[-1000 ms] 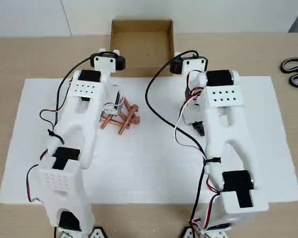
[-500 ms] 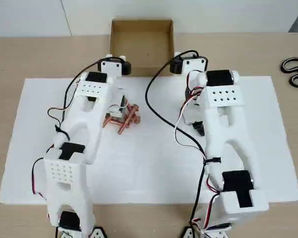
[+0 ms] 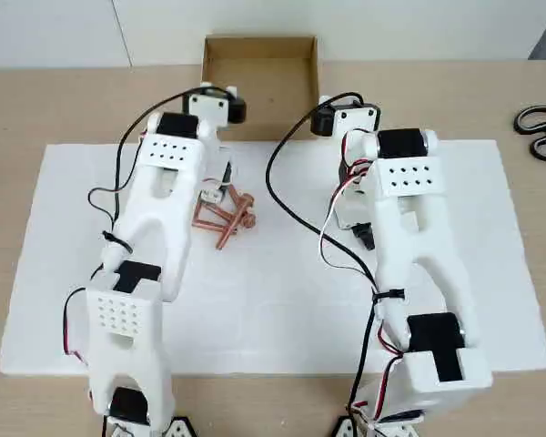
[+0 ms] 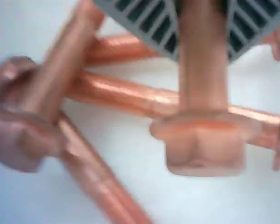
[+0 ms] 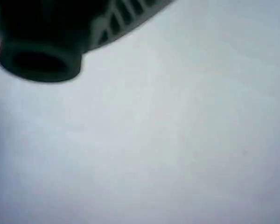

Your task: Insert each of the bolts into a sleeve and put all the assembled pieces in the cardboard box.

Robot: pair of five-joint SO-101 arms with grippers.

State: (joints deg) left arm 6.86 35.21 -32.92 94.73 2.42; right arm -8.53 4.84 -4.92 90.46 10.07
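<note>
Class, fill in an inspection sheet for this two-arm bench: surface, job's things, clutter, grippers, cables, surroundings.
Surface: white sheet lying on a wooden table.
Job's things: copper bolts piled on the sheet; cardboard box beyond the sheet's far side, looks empty.
Clutter: scissors on the table, off the sheet's right side.
Grippers: left gripper shut on one bolt over the pile; right gripper shut on a black sleeve above the sheet.
Cables: black cable loops from the right arm over the sheet; red and white wires hang beside it.
Surroundings: white wall behind the table.
</note>
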